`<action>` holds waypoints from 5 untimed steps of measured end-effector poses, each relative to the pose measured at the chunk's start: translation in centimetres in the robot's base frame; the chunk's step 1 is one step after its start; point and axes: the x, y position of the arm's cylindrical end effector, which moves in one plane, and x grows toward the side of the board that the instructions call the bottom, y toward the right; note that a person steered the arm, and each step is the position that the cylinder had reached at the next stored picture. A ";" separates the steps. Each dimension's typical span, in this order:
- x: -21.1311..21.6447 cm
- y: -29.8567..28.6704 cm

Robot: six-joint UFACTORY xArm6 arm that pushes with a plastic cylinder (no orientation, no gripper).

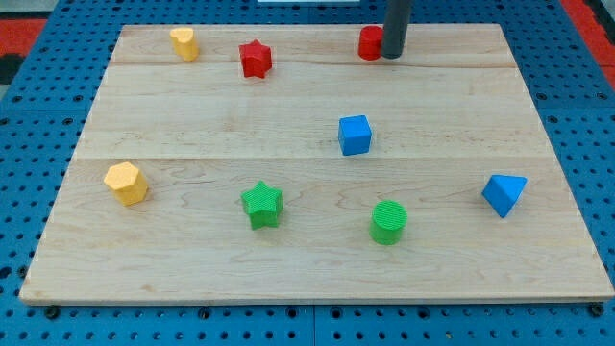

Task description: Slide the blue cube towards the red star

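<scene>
Blue cube (355,135) sits mid-board, untouched, red star (256,59) up-left; my tip (391,56), fingerless, touches a red block (370,43) at top, so an off-centre push risks skewing the cube past the star

A: Between the blue cube (355,135) and the red star (256,59), anything on the desk (192,115)?

B: Bare wood. My tip (392,56) touches a red block (371,43) at the view's top, well right of the star.

We count two blue blocks (cube (355,135), triangular one (504,194)), two red (256,59) (370,43), two yellow (184,43) (126,183), two green (261,205) (389,222).
</scene>
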 end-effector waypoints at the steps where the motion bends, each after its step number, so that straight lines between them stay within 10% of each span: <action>1: -0.2 -2.0; 3: 15.3 1.7; 5: 17.7 -2.4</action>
